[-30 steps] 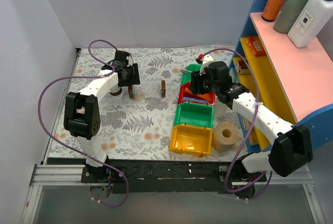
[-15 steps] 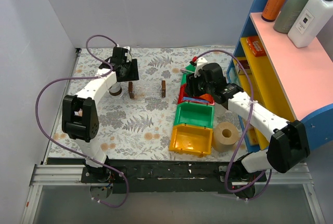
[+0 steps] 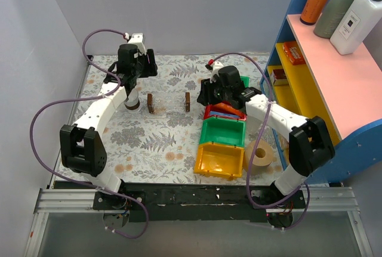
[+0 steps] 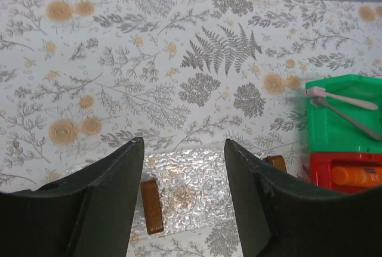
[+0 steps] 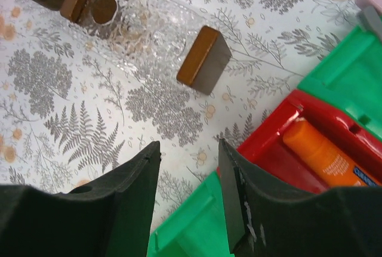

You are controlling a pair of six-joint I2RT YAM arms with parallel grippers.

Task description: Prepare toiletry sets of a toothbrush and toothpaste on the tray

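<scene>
Both arms reach out over the flowered table. The left gripper [image 4: 184,170] hangs high above the tray [image 4: 191,192], and the right gripper [image 5: 188,170] hovers between the tray and the row of bins. Both claws are released, fingers apart with nothing between them. The tray lies bare between its brown end pieces, so no set is begun.

The step in hand looks like a grasp of the tray's right end piece. To do it well, the right arm should move left, away from the bins, and descend to that end piece. It should then close on the end piece. The left arm should keep clear of the tray's middle.

As for the toothpaste, a blue tube shows in the red bin in the overhead view. The orange tube, blue at one end, may be toothpaste too, but I cannot tell.

Both wrist views make out the toothbrushes [image 4: 343,99], pink and grey, in the far green bin [image 4: 328,136]. Only the overhead view takes in the yellow bin [image 3: 219,160].
</scene>
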